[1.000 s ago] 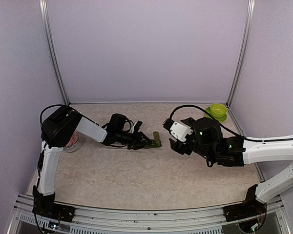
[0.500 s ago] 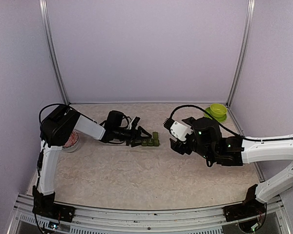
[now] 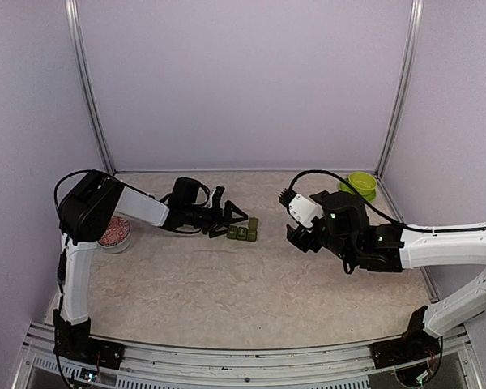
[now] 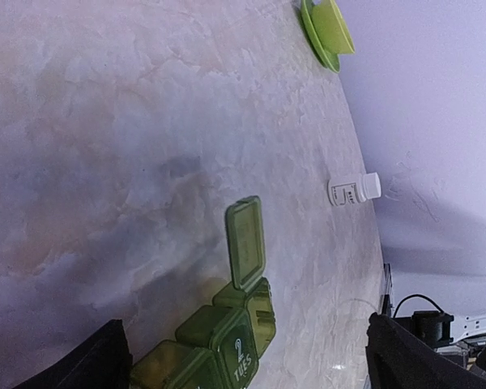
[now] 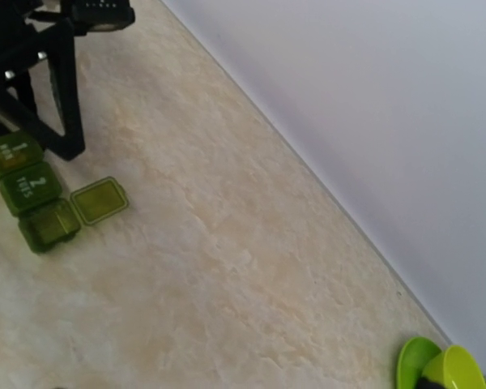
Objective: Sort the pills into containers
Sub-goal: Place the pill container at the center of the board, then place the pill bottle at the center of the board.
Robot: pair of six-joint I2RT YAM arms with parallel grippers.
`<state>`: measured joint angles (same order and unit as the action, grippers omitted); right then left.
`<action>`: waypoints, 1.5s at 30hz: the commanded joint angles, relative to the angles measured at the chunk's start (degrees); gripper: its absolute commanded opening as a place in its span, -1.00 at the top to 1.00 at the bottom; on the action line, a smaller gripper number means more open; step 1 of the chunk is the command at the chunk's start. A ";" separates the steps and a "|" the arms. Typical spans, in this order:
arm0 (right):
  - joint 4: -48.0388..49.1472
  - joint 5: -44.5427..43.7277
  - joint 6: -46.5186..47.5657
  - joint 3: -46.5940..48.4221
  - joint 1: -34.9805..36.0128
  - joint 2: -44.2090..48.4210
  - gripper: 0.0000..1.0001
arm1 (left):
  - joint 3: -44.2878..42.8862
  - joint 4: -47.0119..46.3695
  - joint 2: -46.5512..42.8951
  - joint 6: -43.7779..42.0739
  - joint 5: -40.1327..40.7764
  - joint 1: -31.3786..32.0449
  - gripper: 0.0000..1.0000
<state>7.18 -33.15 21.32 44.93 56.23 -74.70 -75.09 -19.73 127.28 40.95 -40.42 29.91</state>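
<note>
We found the strip (image 3: pixel 243 233) of three joined dark green containers lying flat on the table (image 3: pixel 227 300), left of centre and toward the back wall. The lids of two compartments were closed; the middle one read "2" and "TUES". The end compartment, on the side away from the left arm, stood open, its lid hinged outward. We could not tell whether anything lay inside it. The left gripper (image 3: pixel 231 212) was stretched out low over the table with its fingers spread wide and nothing between them. One of its tips reached just past the strip's near end, and the right wrist view showed one fingertip close beside the first compartment but apart from it. The right gripper (image 3: pixel 292 217) hung above the table to the right of the strip, well apart from it. Its own camera showed no fingers, and from above we could not tell how far they were parted. A lime-green bowl (image 3: pixel 360 185) on its saucer sat in the far right corner. A small white bottle (image 4: pixel 355 190) stood upright near the table edge. A round dish (image 3: pixel 117 233) with reddish contents stood behind the left arm; we could not make out what it held.
</note>
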 commanded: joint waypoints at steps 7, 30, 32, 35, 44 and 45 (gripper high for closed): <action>0.90 -1.51 -2.09 0.41 -0.85 -0.60 -0.83 | 2.57 5.95 -3.82 -2.72 7.02 0.58 -0.98; -1.18 -3.08 -6.76 0.25 -4.21 0.04 -0.90 | 6.84 4.18 -8.42 -1.06 7.83 4.27 -0.97; -1.49 -3.48 -7.22 0.33 -4.45 -0.40 -0.91 | 6.97 4.16 -8.78 -1.02 8.22 4.48 -0.98; -2.62 -3.03 -8.69 0.55 -5.57 -0.60 -0.93 | 7.20 4.17 -9.42 -0.96 8.27 4.63 -0.98; -5.78 1.16 -18.99 1.24 -14.17 -2.14 -0.88 | 6.40 5.74 -12.66 -1.88 9.75 4.87 -0.98; -6.54 2.77 -20.62 1.76 -15.45 -2.72 -0.87 | 6.02 6.41 -13.31 -2.37 10.62 4.87 -0.98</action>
<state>3.14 -33.65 7.97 44.97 44.62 -75.57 -68.29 -14.44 118.17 39.79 -32.03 34.59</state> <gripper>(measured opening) 0.947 0.988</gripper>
